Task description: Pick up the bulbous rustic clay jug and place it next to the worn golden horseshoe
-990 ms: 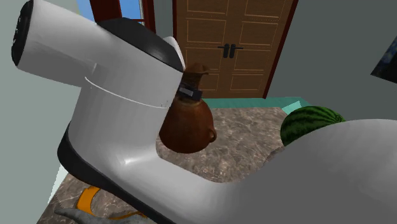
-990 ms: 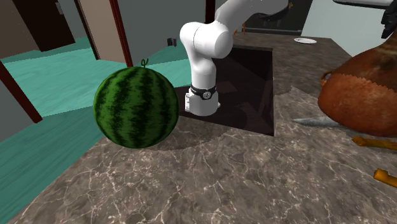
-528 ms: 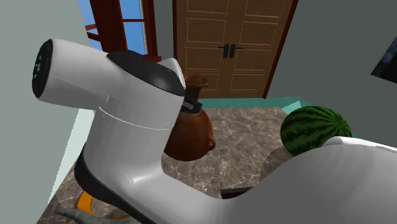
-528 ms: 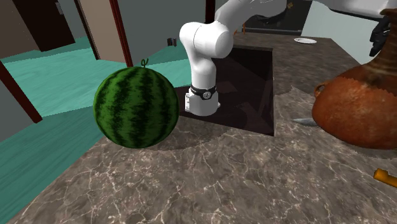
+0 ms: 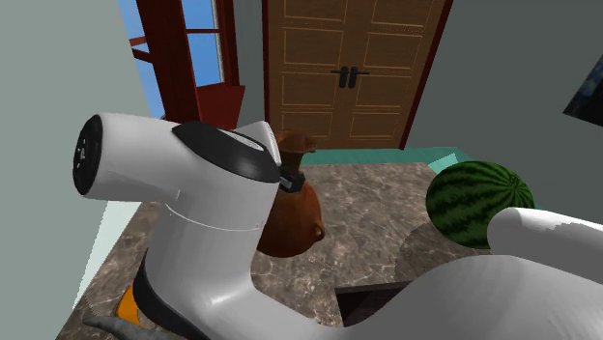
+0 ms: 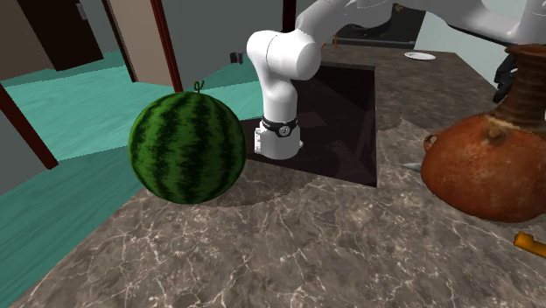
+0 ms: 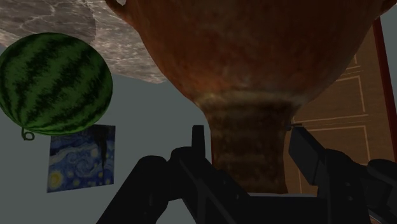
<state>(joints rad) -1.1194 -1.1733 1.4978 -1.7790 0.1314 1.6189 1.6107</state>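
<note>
Reading the second exterior view from its left, you've got a big striped watermelon sitting on the marbled worktop. Next comes the base of the white arm on its dark stand, with a small white plate way at the back, too far off to tell if anything's on it. Further right there's a grey pointed tip poking out from behind the jug. The jug is a fat reddish-brown clay thing, upright, with a little handle near its shoulder. It's low over the worktop near that view's right edge, and honestly I can't tell if its base is touching down or just off it. In the wrist view your hand is clamped on the jug's narrow neck, one black finger on each side pressing in. The mouth is hidden, so there's no seeing whether anything's inside. At the far right edge a golden-orange bit of the horseshoe lies flat on the worktop, near the jug's lower side but not touching it. In the shoulder view the jug hangs just past the arm's elbow, with the brown double door behind it.
</note>
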